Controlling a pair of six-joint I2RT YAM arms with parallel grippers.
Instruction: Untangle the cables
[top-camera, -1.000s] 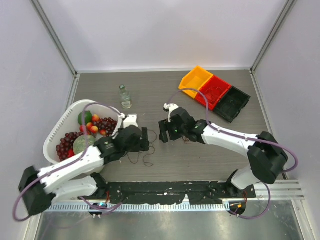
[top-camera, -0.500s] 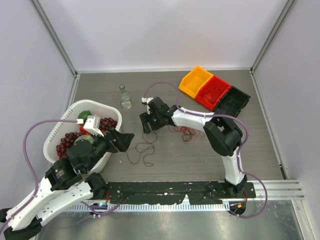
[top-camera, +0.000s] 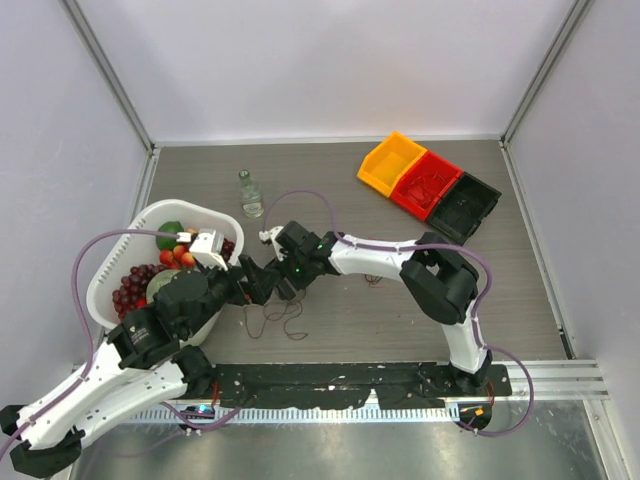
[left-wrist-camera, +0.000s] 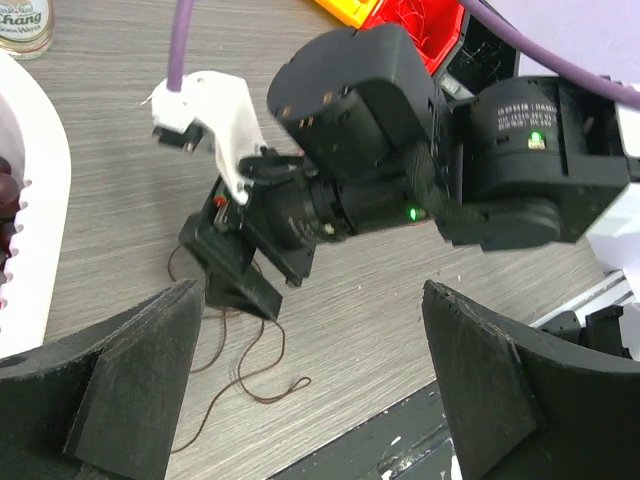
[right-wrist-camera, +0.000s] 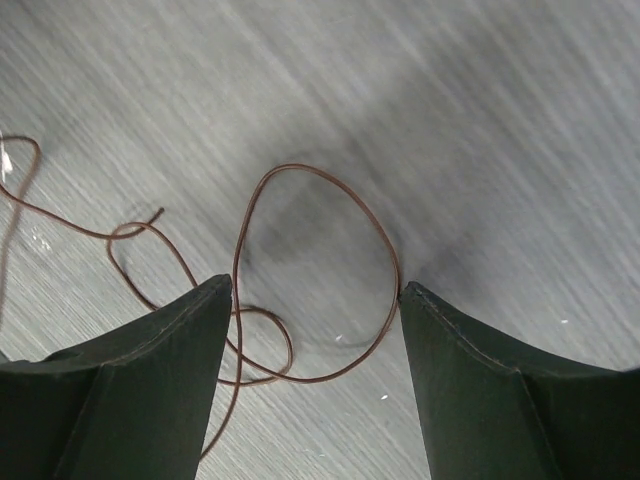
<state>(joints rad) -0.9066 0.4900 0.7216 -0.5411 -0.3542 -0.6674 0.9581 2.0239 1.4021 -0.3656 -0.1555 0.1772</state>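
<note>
The top external camera looks steeply down from high behind the near edge, far enough back to take in the whole table (top-camera: 400, 310). The left wrist camera looks out past the left tool (left-wrist-camera: 310, 390), close on the right tool (left-wrist-camera: 238, 272). The right wrist camera faces straight down, very near the table. All three views share the brown cable (top-camera: 290, 322) and the wood around it.

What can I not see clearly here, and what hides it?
Top view: the brown cable goes under the left arm and right arm; their jaws merge in one dark mass. The red cable is too small to trace.
Left wrist view: the right arm covers the cable's upper part; the bottle is cut by the top edge.
Right wrist view: the cable runs off the left edge and behind a finger.
</note>
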